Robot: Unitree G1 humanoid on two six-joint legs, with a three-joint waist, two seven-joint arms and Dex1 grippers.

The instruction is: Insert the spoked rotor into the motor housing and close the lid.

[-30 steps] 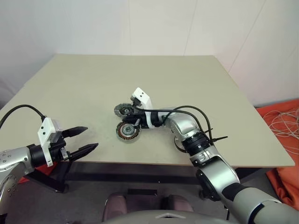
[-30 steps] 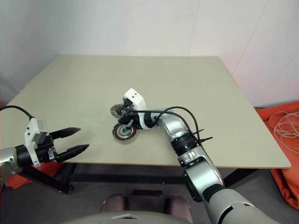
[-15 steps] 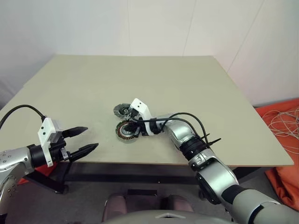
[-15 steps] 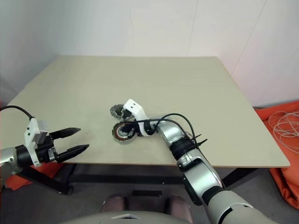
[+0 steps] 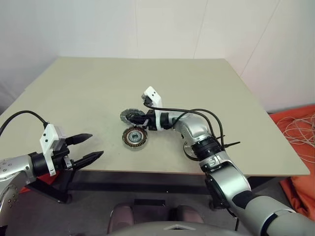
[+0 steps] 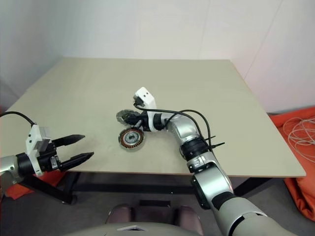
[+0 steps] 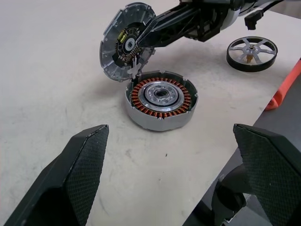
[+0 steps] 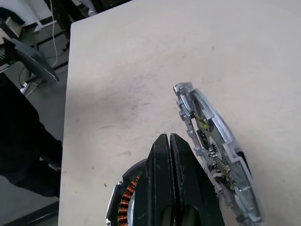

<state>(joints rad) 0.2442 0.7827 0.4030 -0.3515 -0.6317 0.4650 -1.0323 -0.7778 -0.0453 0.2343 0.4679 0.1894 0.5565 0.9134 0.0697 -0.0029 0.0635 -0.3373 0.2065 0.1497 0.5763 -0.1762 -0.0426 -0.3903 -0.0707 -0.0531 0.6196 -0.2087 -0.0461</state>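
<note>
The right gripper (image 5: pixel 143 119), fingers pressed together, has drawn back from over the round silver housing with copper-brown windings (image 5: pixel 135 137), which it covered half a second ago, so its winding ring now lies uncovered. The gripper now sits against the tilted round grey metal lid (image 7: pixel 124 41) beyond it.

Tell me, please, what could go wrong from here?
The round grey finned metal lid stands tilted on edge against the shut right fingers, beside the open copper-wound silver motor housing; it may drop shut too early. The dark-rimmed spoked metal rotor lies near the table edge under the right forearm and could be knocked off.
</note>
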